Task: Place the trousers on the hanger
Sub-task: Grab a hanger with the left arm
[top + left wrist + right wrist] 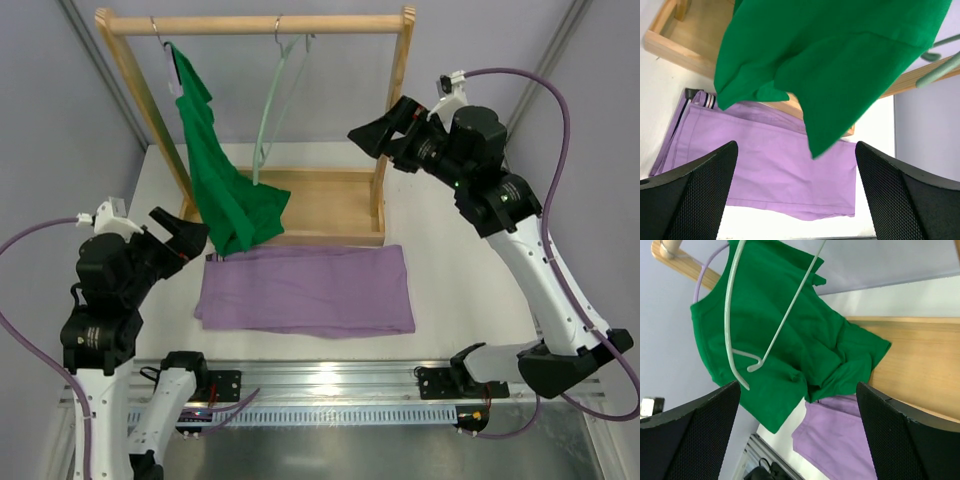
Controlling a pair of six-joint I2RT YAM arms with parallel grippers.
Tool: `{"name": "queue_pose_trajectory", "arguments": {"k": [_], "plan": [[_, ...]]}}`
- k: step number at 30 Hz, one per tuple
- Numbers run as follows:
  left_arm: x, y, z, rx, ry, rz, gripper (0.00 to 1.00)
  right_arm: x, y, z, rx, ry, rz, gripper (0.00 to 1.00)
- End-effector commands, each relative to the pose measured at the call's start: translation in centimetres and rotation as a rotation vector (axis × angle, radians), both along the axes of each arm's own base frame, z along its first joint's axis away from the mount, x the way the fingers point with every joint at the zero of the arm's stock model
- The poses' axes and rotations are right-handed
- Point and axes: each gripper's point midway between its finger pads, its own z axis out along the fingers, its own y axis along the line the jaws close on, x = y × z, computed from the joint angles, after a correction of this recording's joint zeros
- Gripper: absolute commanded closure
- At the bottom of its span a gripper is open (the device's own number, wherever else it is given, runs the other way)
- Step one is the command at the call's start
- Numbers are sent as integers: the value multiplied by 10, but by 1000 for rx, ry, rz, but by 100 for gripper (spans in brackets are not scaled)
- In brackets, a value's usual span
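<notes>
From above, the trousers (305, 290) lay folded flat on the white table (460, 300), just near of the wooden rack (255, 24) where the hanger (270, 120) hung before grey walls (40, 100). In the left wrist view, the left gripper (796, 145) stood wide apart over them, holding nothing. In the right wrist view, the right gripper (797, 385) was equally wide, facing the hanger and the green shirt (790, 350).

A pale wooden clothes rack (250, 22) stands at the back of the white surface (455, 270). Its dark green cloth T-shirt (215, 175) sags across the left half of the tray (330, 205), overhanging the back edge of the flat lilac fabric trousers (305, 290). Right of the thin grey-green plastic hanger (268, 120), open air reaches the right post (392, 110). Bare surface flanks the trousers.
</notes>
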Motion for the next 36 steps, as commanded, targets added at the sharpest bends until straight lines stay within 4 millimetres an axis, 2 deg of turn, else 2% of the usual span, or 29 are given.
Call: {"name": "queue_pose_trajectory", "arguments": {"k": [1, 2, 3, 5, 6, 7, 8, 9, 11, 12, 14, 15, 19, 21, 22, 23, 24, 25, 26, 27, 29, 33, 34, 36], "plan": [[1, -1, 53, 37, -146, -26, 0, -26, 3, -12, -35, -3, 54, 0], [4, -4, 64, 42, -169, -51, 0, -38, -2, -11, -36, -18, 54, 0], [5, -8, 78, 46, -206, -76, 0, -37, -2, -38, -72, 9, 53, 0], [2, -21, 119, 63, -291, -164, 0, -44, -9, -58, -100, 16, 38, 0], [2, -25, 136, 62, -339, -189, 0, -52, -16, -78, -123, 38, 27, 0], [4, -28, 148, 53, -365, -202, 2, -55, -20, -88, -139, 46, 18, 0], [-1, -36, 167, 29, -408, -245, 4, -56, -26, -112, -172, 84, -2, 0], [14, -40, 168, 14, -388, -260, 6, -64, -33, -116, -179, 91, -15, 0], [24, -53, 174, -17, -381, -336, 14, -69, -42, -138, -210, 134, -40, 0], [43, -55, 164, -33, -335, -346, 16, -75, -45, -140, -207, 139, -38, 0], [59, -59, 155, -42, -305, -359, 22, -83, -47, -153, -210, 174, -31, 0], [70, -60, 141, -38, -278, -355, 23, -87, -48, -158, -215, 187, -31, 0], [94, -69, 141, 16, -335, -361, 23, -94, -64, -167, -261, 206, -76, 0], [98, -86, 152, 22, -364, -418, 24, -94, -72, -168, -282, 210, -115, 0], [104, -91, 164, 47, -390, -425, 24, -93, -74, -167, -284, 209, -124, 0], [101, -106, 165, 60, -381, -466, 24, -93, -74, -167, -288, 207, -126, 0], [101, -111, 167, 82, -380, -474, 25, -92, -75, -168, -289, 212, -134, 0], [101, -106, 181, 119, -407, -422, 25, -90, -76, -170, -291, 213, -145, 0], [103, -115, 176, 124, -386, -435, 25, -90, -75, -175, -294, 225, -142, 0], [103, -116, 176, 124, -379, -431, 25, -88, -73, -176, -291, 220, -138, 0], [105, -109, 175, 125, -366, -367, 24, -88, -71, -181, -286, 232, -131, 0], [95, -89, 171, 147, -364, -280, 24, -85, -65, -187, -285, 224, -106, 0], [94, -90, 176, 140, -386, -284, 26, -84, -64, -186, -288, 220, -103, 0], [85, -106, 180, 81, -420, -365, 29, -82, -66, -184, -292, 211, -111, 0]]}}
